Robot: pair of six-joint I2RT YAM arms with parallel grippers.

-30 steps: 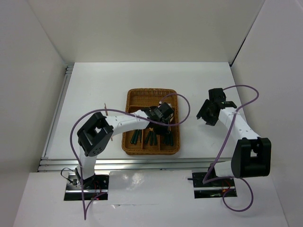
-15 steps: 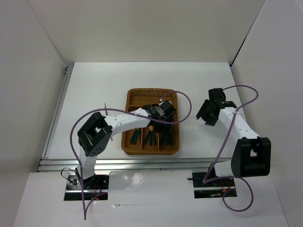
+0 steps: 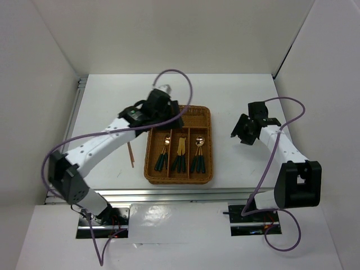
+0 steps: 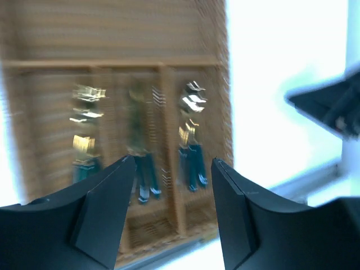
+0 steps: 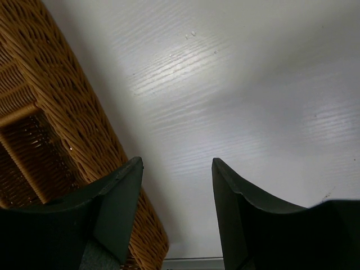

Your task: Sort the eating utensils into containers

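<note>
Left jaws: released, nothing between them, hovering over the 11 o'clock corner of the wicker tray (image 3: 179,180); the wrist view is blurred.
Right jaws: parted and empty, above bare tabletop (image 3: 242,95) at the tray's 3 o'clock, near its outer wall.
Tray: mid-tabletop, with three long slots running from 12 to 6 o'clock.
9 o'clock slot: gold spoon (image 3: 166,139), teal handle toward 6.
Middle slot: gold knives (image 3: 180,147), handles toward 6.
3 o'clock slot: gold spoon (image 3: 199,140), handle toward 6.
Crosswise slot (image 3: 194,117): at the 12 o'clock end, partly hidden by the left arm.
Chopsticks (image 3: 131,154): on the tabletop at the tray's 9 o'clock, outside it.
</note>
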